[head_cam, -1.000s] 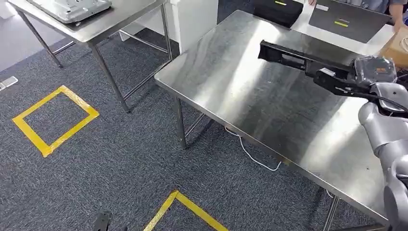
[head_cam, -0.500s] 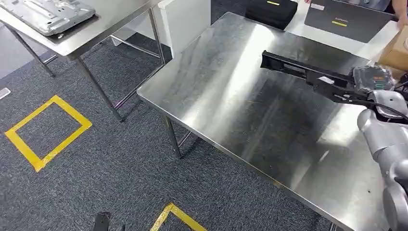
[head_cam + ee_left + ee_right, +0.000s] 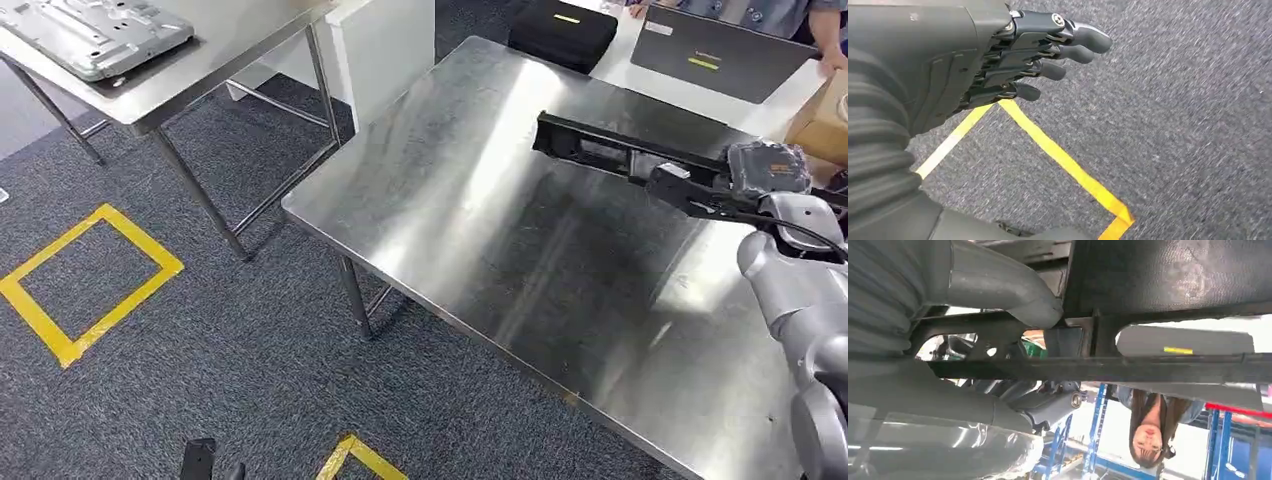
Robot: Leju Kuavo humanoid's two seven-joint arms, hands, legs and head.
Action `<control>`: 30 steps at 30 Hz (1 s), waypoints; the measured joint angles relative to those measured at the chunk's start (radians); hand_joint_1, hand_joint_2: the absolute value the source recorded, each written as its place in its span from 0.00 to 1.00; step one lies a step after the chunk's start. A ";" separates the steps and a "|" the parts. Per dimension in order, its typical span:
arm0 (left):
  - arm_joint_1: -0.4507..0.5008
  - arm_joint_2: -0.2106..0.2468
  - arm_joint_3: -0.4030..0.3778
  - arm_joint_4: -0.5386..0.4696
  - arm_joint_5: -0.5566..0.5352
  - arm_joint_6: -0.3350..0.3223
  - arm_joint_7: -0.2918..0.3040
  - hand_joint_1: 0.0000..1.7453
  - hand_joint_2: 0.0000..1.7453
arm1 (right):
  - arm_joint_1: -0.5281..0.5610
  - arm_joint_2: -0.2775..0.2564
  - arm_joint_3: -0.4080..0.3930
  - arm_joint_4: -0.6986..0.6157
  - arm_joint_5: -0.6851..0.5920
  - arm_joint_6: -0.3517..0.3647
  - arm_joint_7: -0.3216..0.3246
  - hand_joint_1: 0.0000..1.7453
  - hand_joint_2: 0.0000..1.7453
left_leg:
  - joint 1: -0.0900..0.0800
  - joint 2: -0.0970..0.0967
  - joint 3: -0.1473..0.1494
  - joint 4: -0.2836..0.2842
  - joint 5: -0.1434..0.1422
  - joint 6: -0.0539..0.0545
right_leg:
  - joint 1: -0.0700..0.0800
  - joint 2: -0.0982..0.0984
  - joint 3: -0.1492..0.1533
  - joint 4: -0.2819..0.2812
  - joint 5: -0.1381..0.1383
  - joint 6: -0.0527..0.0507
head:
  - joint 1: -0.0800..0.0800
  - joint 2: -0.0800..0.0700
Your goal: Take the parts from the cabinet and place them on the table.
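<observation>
A long black plastic part (image 3: pixel 600 152) hangs a little above the steel table (image 3: pixel 480 250), pointing toward the table's far left. My right hand (image 3: pixel 705 190) grips its near end. In the right wrist view the same black part (image 3: pixel 1168 285) crosses the picture, with my thumb (image 3: pixel 998 285) pressed against it. My left hand (image 3: pixel 1013 55) hangs over the grey carpet beside yellow floor tape (image 3: pixel 1063 160), fingers straight and slightly apart, holding nothing.
A second steel table (image 3: pixel 200 60) at the far left carries a grey metal panel (image 3: pixel 90 35). A black case (image 3: pixel 560 32), a dark laptop (image 3: pixel 715 55) and a cardboard box (image 3: pixel 825 115) lie beyond the table. A person (image 3: pixel 1153 430) stands behind it.
The camera has shifted, so the table sits further left and lower in the picture. My right hand still holds the black part above the table, now a little lower.
</observation>
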 joint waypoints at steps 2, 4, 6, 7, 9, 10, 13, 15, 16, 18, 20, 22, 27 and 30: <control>0.000 -0.002 0.000 0.000 -0.002 0.006 0.001 0.00 1.00 | -0.003 -0.001 -0.003 0.000 0.000 -0.006 -0.005 1.00 1.00 | 0.000 -0.001 0.000 0.000 -0.001 -0.002 | 0.000 -0.001 0.000 0.000 -0.001 0.000 | 0.000 0.000; 0.000 -0.005 0.000 0.000 -0.003 0.016 -0.003 0.00 1.00 | -0.007 -0.001 -0.003 0.000 0.008 -0.005 -0.006 1.00 1.00 | 0.000 -0.001 -0.001 0.000 -0.002 -0.003 | 0.000 -0.001 0.001 0.000 -0.002 0.002 | 0.000 0.000; 0.000 -0.006 0.001 0.000 -0.005 0.022 -0.007 0.00 1.00 | -0.010 0.000 -0.003 0.000 0.016 -0.002 -0.004 1.00 1.00 | -0.001 -0.001 -0.001 0.001 -0.002 -0.003 | -0.001 -0.001 0.001 0.000 -0.002 0.002 | 0.000 0.000; 0.000 -0.006 0.001 0.000 -0.006 0.027 -0.010 0.00 1.00 | -0.012 0.000 -0.003 0.000 0.019 -0.001 -0.003 1.00 1.00 | -0.001 -0.002 -0.001 0.001 -0.002 -0.003 | -0.001 -0.001 0.001 0.000 -0.002 0.002 | 0.000 0.000; 0.000 -0.006 0.001 0.000 -0.008 0.044 -0.029 0.00 1.00 | -0.015 0.000 -0.003 0.000 0.023 0.000 0.000 1.00 1.00 | -0.001 -0.004 -0.001 0.002 -0.001 -0.003 | -0.002 -0.002 0.001 0.000 -0.002 0.002 | 0.000 0.000; 0.000 -0.007 0.001 0.000 -0.008 0.044 -0.037 0.00 1.00 | -0.017 0.000 -0.003 0.000 0.024 0.000 0.002 1.00 1.00 | -0.001 -0.004 -0.001 0.002 -0.001 -0.003 | -0.002 -0.003 0.002 0.000 -0.002 0.002 | 0.000 0.000; 0.000 -0.008 0.003 0.000 -0.006 0.037 -0.047 0.00 1.00 | -0.017 0.000 -0.003 0.000 0.027 0.000 0.002 1.00 1.00 | -0.001 -0.004 -0.001 0.003 -0.001 -0.003 | -0.001 -0.004 0.002 0.000 -0.001 0.002 | 0.000 0.000; 0.000 -0.008 0.003 0.000 -0.006 0.033 -0.049 0.00 1.00 | -0.017 0.000 -0.003 0.000 0.028 0.000 0.003 1.00 1.00 | -0.001 -0.004 -0.001 0.003 -0.001 -0.003 | -0.001 -0.004 0.002 0.000 -0.001 0.002 | 0.000 0.000; 0.000 -0.009 0.004 0.000 -0.006 0.032 -0.051 0.00 1.00 | -0.017 0.000 -0.003 0.000 0.029 0.000 0.003 1.00 1.00 | -0.001 -0.004 -0.001 0.003 -0.001 -0.003 | -0.001 -0.004 0.002 0.000 -0.001 0.002 | 0.000 0.000; 0.000 -0.009 0.004 0.000 -0.006 0.029 -0.050 0.00 1.00 | -0.017 0.000 -0.003 0.000 0.029 0.000 0.005 1.00 1.00 | -0.001 -0.004 -0.001 0.004 -0.001 -0.003 | -0.001 -0.004 0.002 0.000 -0.001 0.002 | 0.000 0.000; 0.000 -0.009 0.005 0.000 -0.006 0.018 -0.048 0.00 1.00 | -0.017 0.000 -0.003 0.000 0.029 0.000 0.006 0.00 1.00 | -0.001 -0.004 -0.001 0.004 -0.001 -0.003 | -0.001 -0.004 0.002 0.000 -0.002 0.002 | 0.000 0.000; -0.001 -0.010 0.009 0.000 0.002 0.002 -0.031 0.00 0.00 | -0.017 0.000 -0.003 0.000 0.030 -0.001 0.006 0.00 1.00 | -0.001 -0.004 -0.001 0.004 -0.001 -0.002 | -0.001 -0.004 0.002 0.000 -0.002 0.002 | 0.000 0.000; -0.001 -0.010 0.011 0.000 -0.024 0.013 0.034 0.00 0.00 | -0.016 0.004 -0.003 0.000 0.037 -0.001 0.008 0.00 1.00 | -0.001 -0.004 -0.001 0.004 -0.002 -0.002 | 0.000 -0.003 0.002 0.000 -0.002 0.002 | 0.000 0.000; 0.000 -0.010 0.011 0.000 -0.035 0.014 0.065 0.00 0.00 | -0.016 0.008 -0.003 0.000 0.042 0.000 0.012 0.00 1.00 | 0.000 -0.004 -0.001 0.004 -0.001 -0.002 | 0.000 -0.003 0.002 0.000 -0.002 0.002 | 0.000 0.000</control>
